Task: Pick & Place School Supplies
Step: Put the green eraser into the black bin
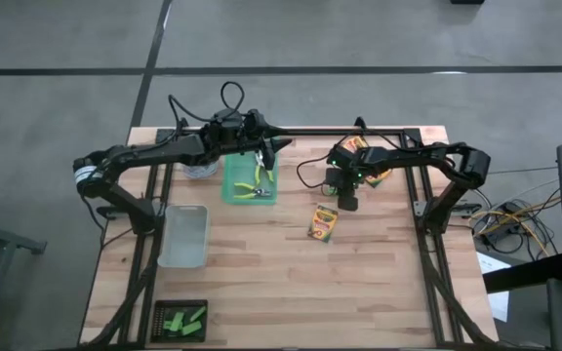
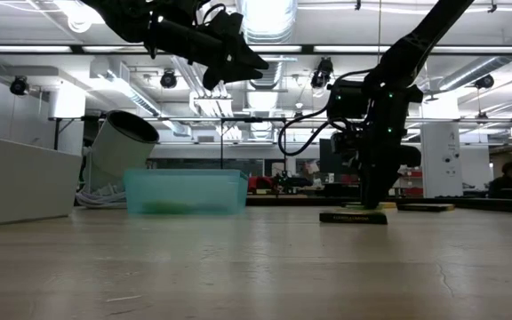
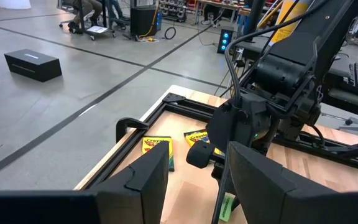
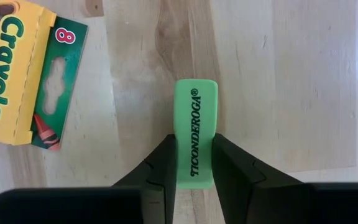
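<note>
The right hand (image 4: 192, 163) stands straight down on the desk (image 1: 379, 283) near the middle of the far edge, its two fingers narrowed onto the long sides of a green eraser (image 4: 195, 130), whose long axis runs straight out between them. So the grip looks squared for a lift. The left hand (image 1: 279, 146), fingers apart and empty, hovers over the teal tray (image 1: 234, 191).

Left gripper (image 1: 279, 145): raised, upper centre of high view, fingers parted.
Right gripper (image 1: 347, 202): lowered right of centre, fingers pinched.
</note>
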Controlling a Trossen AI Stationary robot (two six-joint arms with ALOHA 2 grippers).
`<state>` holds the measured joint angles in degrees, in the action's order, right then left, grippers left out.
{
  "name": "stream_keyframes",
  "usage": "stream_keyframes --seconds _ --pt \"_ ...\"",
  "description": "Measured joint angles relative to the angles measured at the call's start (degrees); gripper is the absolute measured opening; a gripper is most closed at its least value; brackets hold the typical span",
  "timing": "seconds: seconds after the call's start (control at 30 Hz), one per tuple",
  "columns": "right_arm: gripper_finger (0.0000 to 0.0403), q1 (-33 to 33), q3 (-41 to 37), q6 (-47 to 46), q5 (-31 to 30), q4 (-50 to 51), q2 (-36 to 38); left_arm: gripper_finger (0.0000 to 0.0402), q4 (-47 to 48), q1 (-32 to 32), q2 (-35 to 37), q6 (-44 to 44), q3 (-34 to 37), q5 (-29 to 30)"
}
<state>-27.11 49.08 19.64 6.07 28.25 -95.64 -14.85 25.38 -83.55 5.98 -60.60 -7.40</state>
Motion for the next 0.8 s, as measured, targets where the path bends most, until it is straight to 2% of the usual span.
stream_keyframes --seconds 0.43,0.8 --pt "0.0077 0.0 0.3 -0.1 0.0 0.1 0.0 0.0172 0.0 0.0 0.0 0.1 0.0 0.0" --pt "0.0076 0.0 4.1 0.1 -0.3 1.2 1.3 0.0172 0.0 0.0 0.0 0.4 0.0 0.0"
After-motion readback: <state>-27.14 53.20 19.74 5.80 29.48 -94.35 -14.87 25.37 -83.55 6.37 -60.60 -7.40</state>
